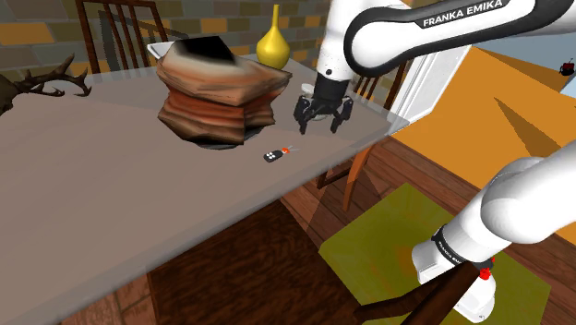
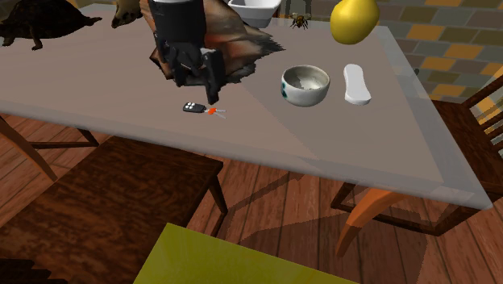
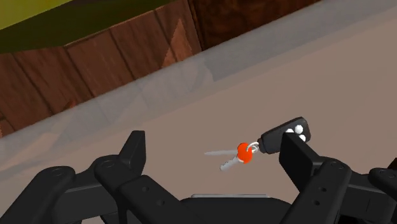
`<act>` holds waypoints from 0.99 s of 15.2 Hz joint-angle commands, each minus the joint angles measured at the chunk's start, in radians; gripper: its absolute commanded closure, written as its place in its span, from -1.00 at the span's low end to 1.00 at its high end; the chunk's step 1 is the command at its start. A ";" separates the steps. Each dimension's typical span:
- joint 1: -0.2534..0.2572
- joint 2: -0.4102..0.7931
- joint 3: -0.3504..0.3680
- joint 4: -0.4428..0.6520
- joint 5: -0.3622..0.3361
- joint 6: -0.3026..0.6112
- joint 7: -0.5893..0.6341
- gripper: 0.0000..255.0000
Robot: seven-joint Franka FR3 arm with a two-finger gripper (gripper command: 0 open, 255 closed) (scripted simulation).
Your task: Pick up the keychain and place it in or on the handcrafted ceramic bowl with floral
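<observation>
The pincer (image 3: 215,156) hangs with its two fingers apart just above the pale surface (image 1: 92,185), and nothing is held. In the wrist view the keychain (image 3: 261,146) lies flat on the surface between the fingers, but not centred. Its black fob sits right against one finger, while the red bead and the silver key reach toward the middle.

That offset is the main hazard. A straight descent would probably land that finger on the fob instead of beside it, pushing it aside or jamming against the surface. A closure here may catch only the thin key or the bead, leaving the fob to dangle and slip out on the way.

In the second exterior view the keychain (image 2: 201,109) lies near the surface's front edge, so a sideways nudge could send it to the wooden floor. The patterned white bowl (image 2: 302,95) stands apart toward that view's right, with a white oblong piece (image 2: 355,85) just beside it. A low or hurried carry could knock the bowl, and a swinging fob could hit the rim and drop outside.
</observation>
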State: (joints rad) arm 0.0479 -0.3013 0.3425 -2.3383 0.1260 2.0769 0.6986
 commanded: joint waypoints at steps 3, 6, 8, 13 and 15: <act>-0.009 0.160 0.061 0.087 -0.058 0.068 0.147 -1.00; -0.005 0.286 0.092 0.167 -0.126 0.104 0.264 -1.00; 0.006 0.373 0.102 0.229 -0.177 0.119 0.342 -1.00; 0.022 0.449 0.098 0.253 -0.223 0.161 0.397 -1.00; 0.024 0.465 0.096 0.243 -0.233 0.185 0.404 -1.00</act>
State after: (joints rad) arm 0.0697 0.1566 0.4389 -2.0874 -0.1022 2.2468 1.0971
